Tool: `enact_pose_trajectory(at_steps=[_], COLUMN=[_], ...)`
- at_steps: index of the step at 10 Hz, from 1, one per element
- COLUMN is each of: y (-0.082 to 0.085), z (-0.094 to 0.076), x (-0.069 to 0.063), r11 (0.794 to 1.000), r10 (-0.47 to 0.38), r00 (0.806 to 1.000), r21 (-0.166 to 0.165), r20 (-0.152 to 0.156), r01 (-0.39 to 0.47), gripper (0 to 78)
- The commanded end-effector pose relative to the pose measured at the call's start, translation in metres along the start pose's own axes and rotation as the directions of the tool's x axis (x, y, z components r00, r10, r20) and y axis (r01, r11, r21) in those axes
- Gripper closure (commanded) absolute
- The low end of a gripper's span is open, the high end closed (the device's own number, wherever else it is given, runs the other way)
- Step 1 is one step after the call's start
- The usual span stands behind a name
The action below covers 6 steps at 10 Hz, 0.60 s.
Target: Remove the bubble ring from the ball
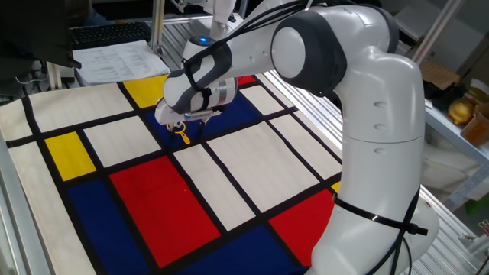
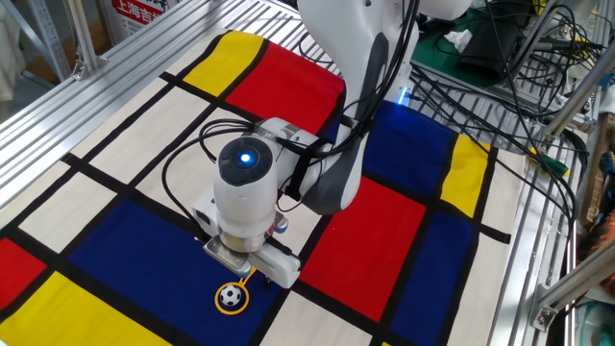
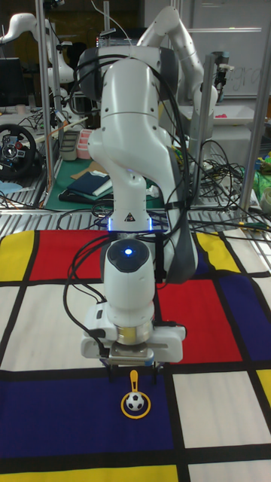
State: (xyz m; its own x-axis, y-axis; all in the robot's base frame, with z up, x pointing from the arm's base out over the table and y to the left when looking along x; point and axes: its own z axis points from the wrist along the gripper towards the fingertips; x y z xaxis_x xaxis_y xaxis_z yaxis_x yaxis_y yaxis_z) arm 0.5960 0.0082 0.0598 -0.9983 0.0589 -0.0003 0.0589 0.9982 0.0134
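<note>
The ball (image 3: 135, 403) is white with black patches and lies on a blue rectangle of the mat (image 3: 60, 414). The yellow-orange bubble ring (image 3: 134, 380) lies flat around it, with its short handle pointing toward the arm. My gripper (image 3: 134, 369) hangs just above the handle, open, with one finger on each side of it and nothing held. From the other fixed view the ball (image 2: 229, 296) sits inside the bubble ring (image 2: 216, 299), just in front of the gripper (image 2: 248, 271). In one fixed view the gripper (image 1: 183, 126) hides most of the ball, and the ring's handle (image 1: 185, 138) sticks out.
The mat (image 2: 384, 221) of red, blue, yellow and white rectangles covers the table. Papers (image 1: 118, 59) and a keyboard (image 1: 111, 32) lie beyond its far edge. Cables (image 2: 500, 67) and a metal rail (image 2: 524, 240) run along one side.
</note>
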Motion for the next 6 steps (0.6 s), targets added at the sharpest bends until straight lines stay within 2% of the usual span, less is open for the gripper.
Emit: enact_pose_trajectory(at_steps=[1,6], y=[-0.0001,-0.0001], z=[-0.0009,0.0016], x=[-0.0006,-0.0002], r11=[1.000,1.000], r10=[-0.006,-0.007], r00=[1.000,1.000], r21=[0.010,0.021], r20=[0.003,0.004], r01=[0.006,0.006], gripper=[0.1,0.1])
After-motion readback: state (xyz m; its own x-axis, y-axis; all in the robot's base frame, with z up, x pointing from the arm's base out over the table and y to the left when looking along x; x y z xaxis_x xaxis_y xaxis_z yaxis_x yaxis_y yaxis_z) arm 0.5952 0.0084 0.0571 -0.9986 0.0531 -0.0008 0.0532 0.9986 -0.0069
